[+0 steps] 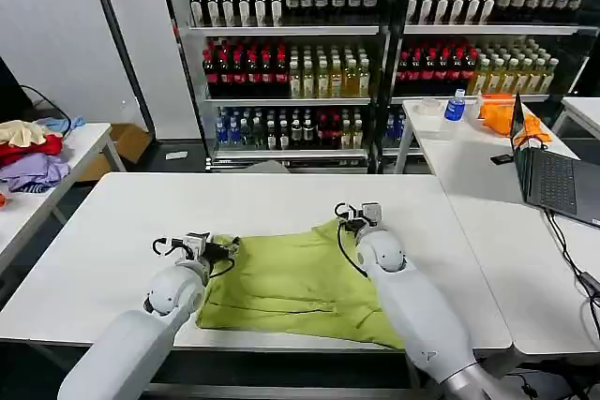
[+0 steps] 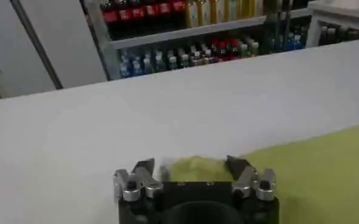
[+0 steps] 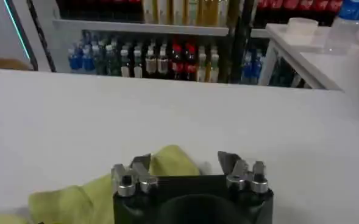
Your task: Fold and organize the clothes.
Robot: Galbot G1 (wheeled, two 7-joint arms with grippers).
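Left gripper (image 1: 228,246) stands with its fingers spread wide over the left edge of the lime T-shirt (image 1: 291,278), which lies flat near the front edge of the white table (image 1: 112,231). Farther right, the right gripper (image 1: 349,216) is also wide open, at the shirt's far right corner, with bare table beyond it.

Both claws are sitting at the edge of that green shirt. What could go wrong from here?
The left gripper and right gripper are both open at the far edge of the T-shirt. They could pinch unevenly or grab two layers, skewing the fold. The shirt's near edge lies close to the table front, so a pull might drag it off.
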